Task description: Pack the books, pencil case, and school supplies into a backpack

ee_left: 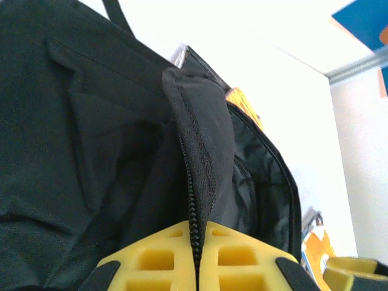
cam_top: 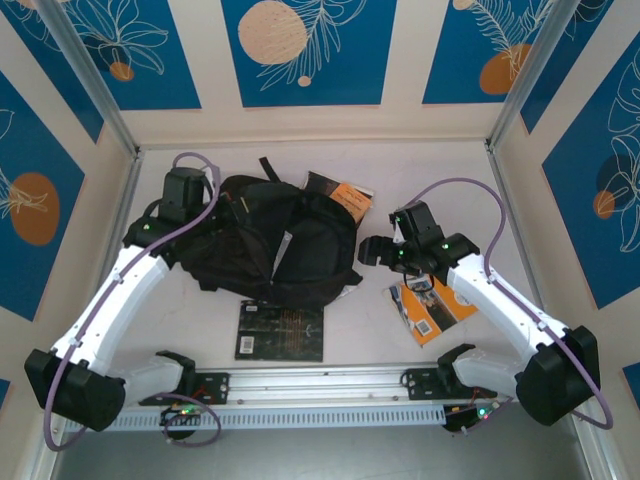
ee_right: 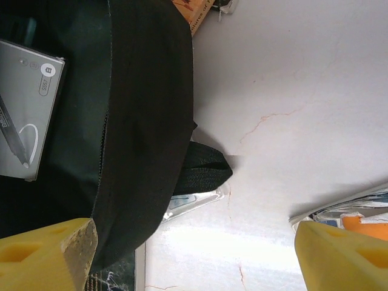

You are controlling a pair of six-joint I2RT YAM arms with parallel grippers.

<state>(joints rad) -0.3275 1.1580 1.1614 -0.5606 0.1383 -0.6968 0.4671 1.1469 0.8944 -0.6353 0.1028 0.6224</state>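
Black backpack (cam_top: 275,250), one; books (cam_top: 280,332) beside it, four

The top view is lit evenly and softly from overhead, with faint shadows and slight grain. The black backpack (cam_top: 270,250) swallows detail. In the left wrist view the table (ee_left: 285,91) blows out to white, the fabric sits dim, and the left pads (ee_left: 157,260) blur near the lens. In the right wrist view glare whitens the table, the strap (ee_right: 203,170) casts a soft shadow, and the right fingers (ee_right: 339,254) are out of focus.
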